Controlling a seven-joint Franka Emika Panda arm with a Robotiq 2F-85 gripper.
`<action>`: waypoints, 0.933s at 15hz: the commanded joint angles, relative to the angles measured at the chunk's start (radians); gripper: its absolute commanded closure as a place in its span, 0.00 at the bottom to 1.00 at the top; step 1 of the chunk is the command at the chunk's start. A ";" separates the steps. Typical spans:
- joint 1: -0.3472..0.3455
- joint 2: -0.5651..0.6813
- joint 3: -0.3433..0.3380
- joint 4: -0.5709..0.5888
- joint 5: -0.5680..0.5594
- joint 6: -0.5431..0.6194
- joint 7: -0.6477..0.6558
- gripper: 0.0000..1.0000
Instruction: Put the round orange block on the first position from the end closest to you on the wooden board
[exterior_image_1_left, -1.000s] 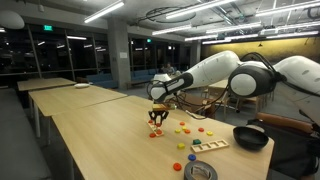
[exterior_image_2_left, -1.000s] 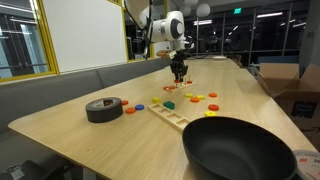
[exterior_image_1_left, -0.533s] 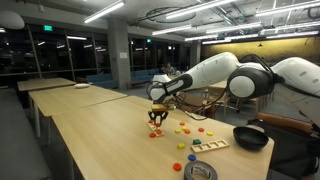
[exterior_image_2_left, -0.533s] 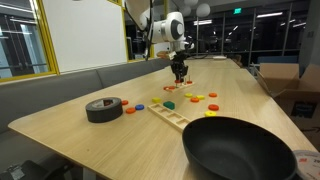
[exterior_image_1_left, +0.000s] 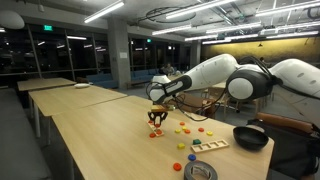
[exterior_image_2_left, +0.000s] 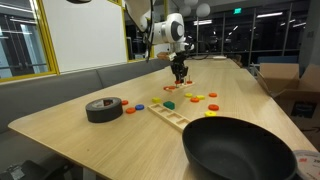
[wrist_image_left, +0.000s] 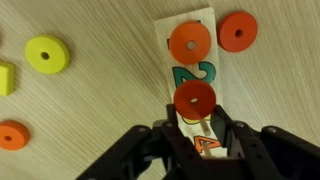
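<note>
My gripper (wrist_image_left: 195, 110) is shut on a round orange block (wrist_image_left: 195, 97), held a little above the table in both exterior views (exterior_image_1_left: 157, 119) (exterior_image_2_left: 179, 76). In the wrist view a pale narrow strip (wrist_image_left: 205, 18) with printed numerals runs out from under the jaws. A second orange disc (wrist_image_left: 190, 42) lies on its far end. In the exterior views the wooden board (exterior_image_2_left: 170, 116) (exterior_image_1_left: 210, 147) lies apart from the gripper. The strip is not that board.
Loose pieces lie around: a red disc (wrist_image_left: 238, 31), a yellow disc (wrist_image_left: 46, 54), an orange disc (wrist_image_left: 12, 135). A black bowl (exterior_image_2_left: 238, 150) (exterior_image_1_left: 250, 138) and a tape roll (exterior_image_2_left: 104, 109) stand on the table. A cardboard box (exterior_image_2_left: 290, 85) sits at one side.
</note>
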 joint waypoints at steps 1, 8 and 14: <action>0.000 0.035 -0.005 0.071 -0.008 -0.029 0.010 0.84; -0.002 0.039 -0.001 0.079 -0.005 -0.032 0.005 0.84; -0.006 0.044 0.003 0.087 -0.002 -0.039 -0.002 0.84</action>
